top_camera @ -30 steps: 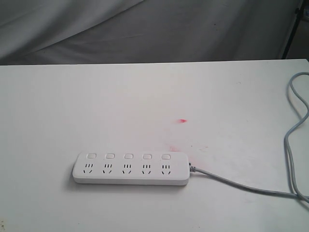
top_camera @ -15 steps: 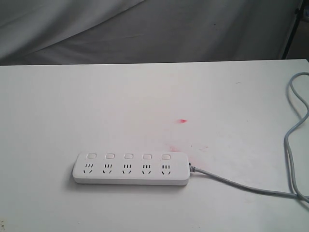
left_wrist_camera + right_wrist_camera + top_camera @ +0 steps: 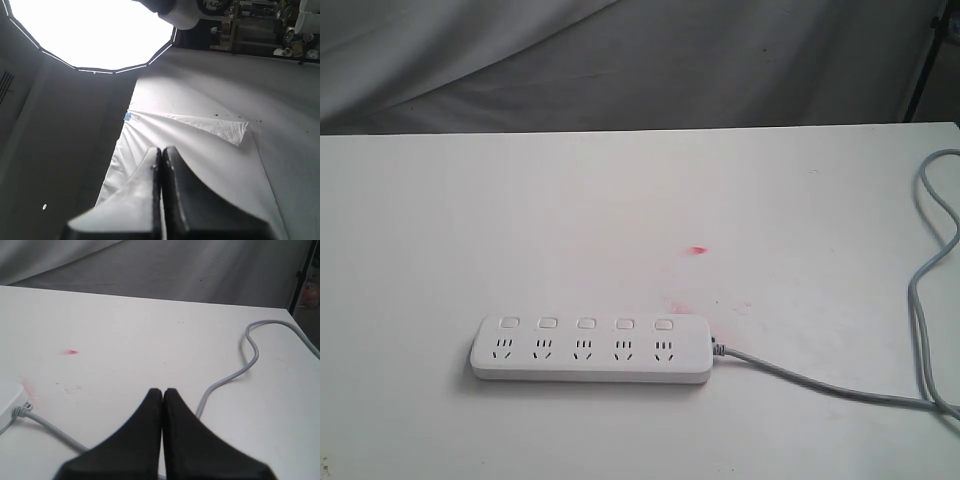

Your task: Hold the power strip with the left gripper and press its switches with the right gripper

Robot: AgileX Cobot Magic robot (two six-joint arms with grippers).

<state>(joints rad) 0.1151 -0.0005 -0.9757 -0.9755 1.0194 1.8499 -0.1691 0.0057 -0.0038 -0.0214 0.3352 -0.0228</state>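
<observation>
In the exterior view, the power strip [image 3: 592,349] lies flat on the white table [image 3: 620,200], near the front edge and left of centre, with its long side running across the view. Its five switches [image 3: 585,323] sit in a row along the far edge, one behind each socket. A grey cable [image 3: 820,383] leaves its right end and loops up the right side of the table. A red smear [image 3: 698,250] marks the table beyond the strip.

In the left wrist view, the left gripper [image 3: 161,150] is clenched on nothing, its two fingers pressed together. It points toward a bright light panel [image 3: 90,30] and a white sheet [image 3: 210,127].

In the right wrist view, the right gripper [image 3: 162,391] is clenched the same way and is also empty. The cabled end of the power strip shows at the picture's edge, apart from the fingertips. The cable passes behind the gripper.
</observation>
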